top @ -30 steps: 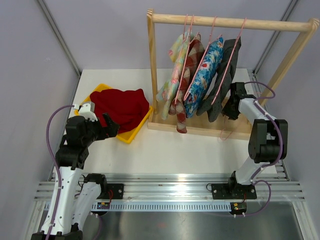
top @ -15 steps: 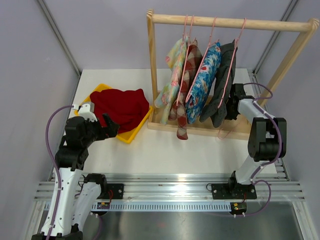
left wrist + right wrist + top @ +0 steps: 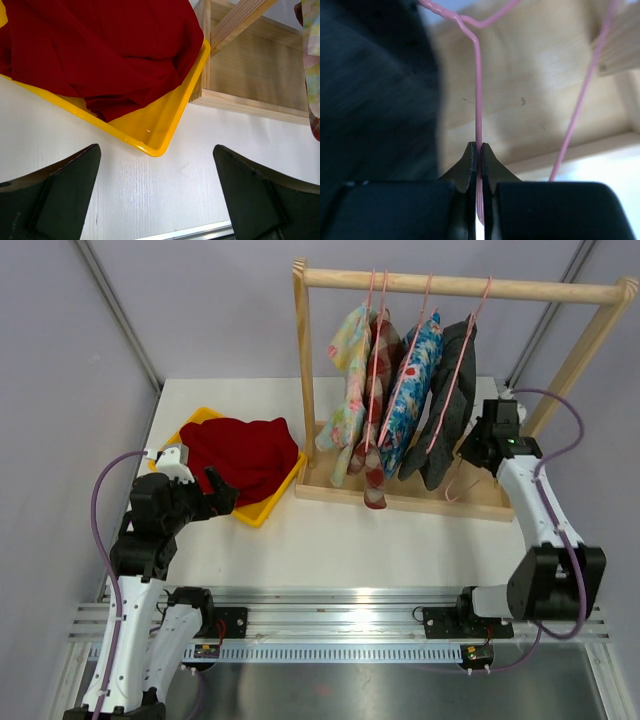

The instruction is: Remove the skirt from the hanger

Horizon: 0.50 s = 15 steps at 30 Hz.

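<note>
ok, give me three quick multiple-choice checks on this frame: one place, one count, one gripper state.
1. Where is the red cloth? A on the floor B in the yellow tray C folded on a shelf
2. How many garments hang on the rack? A four B two C six
3. The right gripper is: A open, clear B shut on the red cloth C shut on a pink hanger wire
Answers: 1 B, it lies heaped in the tray. 2 A, pastel, plaid, blue floral and dark grey pieces. 3 C, jaws closed on the wire.
</note>
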### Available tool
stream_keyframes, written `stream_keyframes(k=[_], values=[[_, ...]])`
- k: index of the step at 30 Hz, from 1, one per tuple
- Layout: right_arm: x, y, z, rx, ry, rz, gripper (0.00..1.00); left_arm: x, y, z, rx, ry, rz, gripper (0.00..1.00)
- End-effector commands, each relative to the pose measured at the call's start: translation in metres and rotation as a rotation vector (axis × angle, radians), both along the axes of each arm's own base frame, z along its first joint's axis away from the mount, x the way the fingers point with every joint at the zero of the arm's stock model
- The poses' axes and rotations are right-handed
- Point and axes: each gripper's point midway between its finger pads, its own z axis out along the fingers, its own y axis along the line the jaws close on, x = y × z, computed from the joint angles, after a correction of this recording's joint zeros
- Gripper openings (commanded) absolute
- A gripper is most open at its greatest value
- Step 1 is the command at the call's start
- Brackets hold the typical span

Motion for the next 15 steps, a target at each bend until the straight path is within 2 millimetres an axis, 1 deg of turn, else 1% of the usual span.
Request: stream_keyframes(k=[1, 2, 3, 6, 8, 11, 13, 14, 15], values=[[-0.028, -0.026, 0.073, -0.08, -0.162, -0.131, 0.0, 0.005, -0.004, 0.014, -0.003, -0.07, -0.029, 0.99], [-0.033, -0.03, 0.083, -0.094, -0.19, -0.149, 0.0, 0.005, -0.004, 0.013, -0.003, -0.067, -0.029, 0.99], [-0.038, -0.036, 0.097, -0.111, -0.233, -0.171, 0.0, 0.005, -0.004, 0.013, -0.003, -0.066, -0.029, 0.99], [-0.042, -0.047, 0.103, -0.139, -0.216, -0.22, 0.0, 0.004, -0.005, 0.013, -0.005, -0.068, -0.032, 0.99], [-0.041, -0.051, 0.107, -0.134, -0.216, -0.244, 0.0, 0.004, -0.005, 0.013, -0.004, -0.066, -0.031, 0.99], [-0.034, -0.058, 0.108, -0.135, -0.228, -0.285, 0.0, 0.004, -0.004, 0.014, -0.003, -0.071, -0.028, 0.99], [-0.025, -0.065, 0.106, -0.126, -0.232, -0.313, 0.0, 0.004, -0.005, 0.014, -0.003, -0.071, -0.031, 0.99], [-0.016, -0.072, 0.102, -0.113, -0.219, -0.337, 0.0, 0.004, -0.004, 0.014, -0.003, -0.073, -0.029, 0.99], [-0.01, -0.074, 0.102, -0.104, -0.225, -0.35, 0.0, 0.004, -0.004, 0.014, -0.003, -0.071, -0.029, 0.99]])
